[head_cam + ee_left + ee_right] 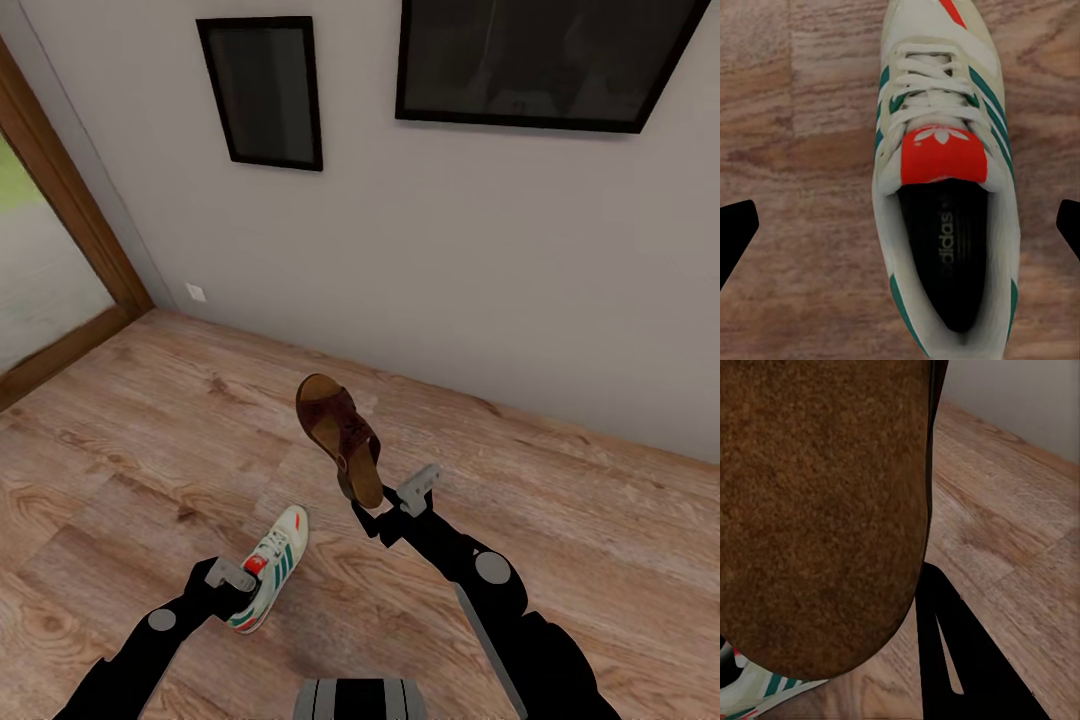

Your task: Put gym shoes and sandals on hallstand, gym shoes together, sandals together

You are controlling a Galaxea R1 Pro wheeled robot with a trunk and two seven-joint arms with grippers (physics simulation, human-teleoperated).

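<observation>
Nearest the robot's trunk, the left gripper (232,580) reaches down over a gym shoe (271,569) lying on the corridor floor (150,450), its fingers (735,232) spread wide on either side of the shoe and not touching it. Further forward, the right arm stretches out with the right gripper (385,510) clamped on the heel of a sandal (342,438), held raised and tilted above the floor. Beyond stands a grey wall with two dark frames (263,92).
</observation>
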